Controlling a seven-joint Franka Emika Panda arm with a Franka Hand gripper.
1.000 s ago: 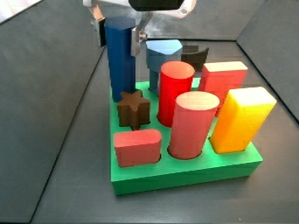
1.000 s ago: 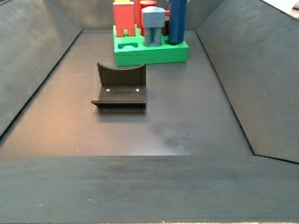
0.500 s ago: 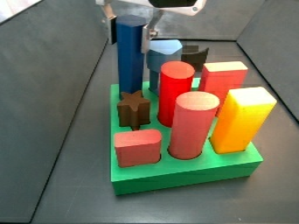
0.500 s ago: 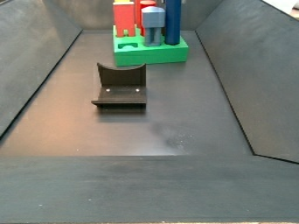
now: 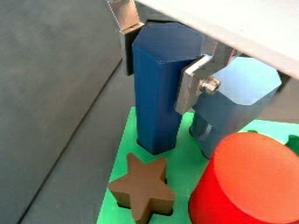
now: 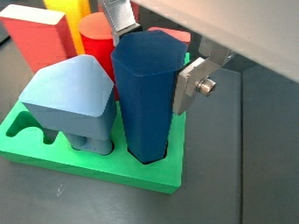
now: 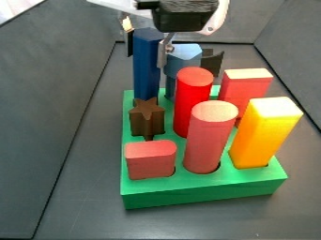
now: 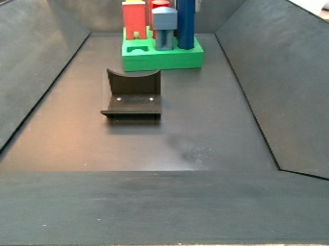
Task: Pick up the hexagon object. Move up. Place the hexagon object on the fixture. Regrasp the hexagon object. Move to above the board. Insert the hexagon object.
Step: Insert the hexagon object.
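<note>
Gripper (image 7: 148, 36) sits over a corner of the board (image 7: 201, 186), at the side farthest from the camera in that side view, fingers clamped on the upper end of the hexagon object (image 7: 146, 66). In both wrist views the silver finger plates press flat against opposite faces of the bar: one finger (image 5: 194, 80) with a screw head showing on one side, the other finger (image 5: 124, 16) on the opposite side near the bar's top. Same grip seen in a wrist view, gripper (image 6: 149, 51) straddling the hexagon object (image 6: 146, 96).

The dark blue bar stands upright, its lower end down in the green slab at the board's edge (image 6: 111, 166), seated in or at a socket; how deep, cannot tell. Pale blue-grey block (image 6: 73, 101) stands just beside the bar on the board. Brown star peg (image 5: 145, 185) is just in front of the bar's foot, near but apart. Red cylinder (image 5: 247, 179) is next to the star, close to the bar.

In a side view, red cylinder (image 7: 193, 94), salmon cylinder (image 7: 209, 137), yellow block (image 7: 264, 131), red block (image 7: 243, 92) and low red peg (image 7: 148, 158) all stand on the board.

In a side view the fixture (image 8: 131, 95) stands on the floor mid-way along the bin, well apart from the board (image 8: 164, 58) at the far end, where the hexagon object (image 8: 187, 21) stands upright; gripper mostly out of frame there.
</note>
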